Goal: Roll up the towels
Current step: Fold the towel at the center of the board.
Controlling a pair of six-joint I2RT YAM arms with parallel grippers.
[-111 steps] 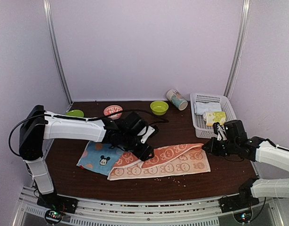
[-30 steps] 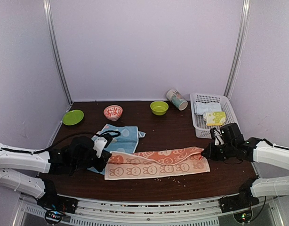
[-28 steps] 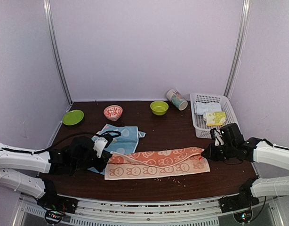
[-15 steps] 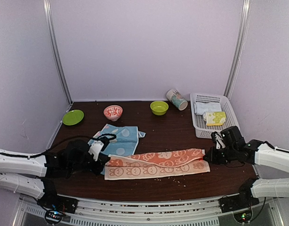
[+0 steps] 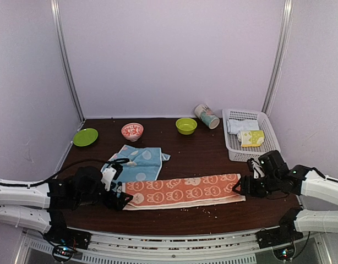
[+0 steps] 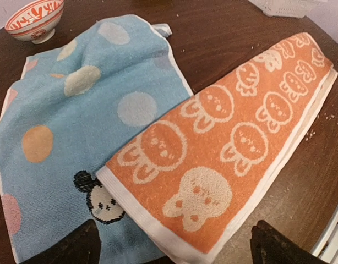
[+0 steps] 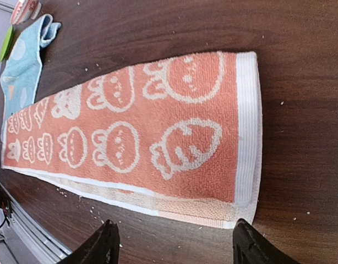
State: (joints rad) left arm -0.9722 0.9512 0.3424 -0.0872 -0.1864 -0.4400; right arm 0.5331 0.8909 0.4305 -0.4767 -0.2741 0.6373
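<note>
Orange bunny-face cloth towel (image 5: 183, 191) is lying folded in a long strip near the front of the dark wooden table (image 5: 202, 154), left end overlapping the light blue dotted Mickey towel (image 5: 137, 164). Left gripper (image 6: 174, 228) and right gripper (image 7: 174, 223) sit at its ends, both spread wide, empty.

Even diffuse light, soft shadows, sharp focus.

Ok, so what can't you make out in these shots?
- Top external: the left gripper and right gripper hide their own fingertips, so contact with the orange towel is unclear.
- Left wrist: the orange towel covers part of the blue towel.
- Top external: the basket contents are too small.
</note>
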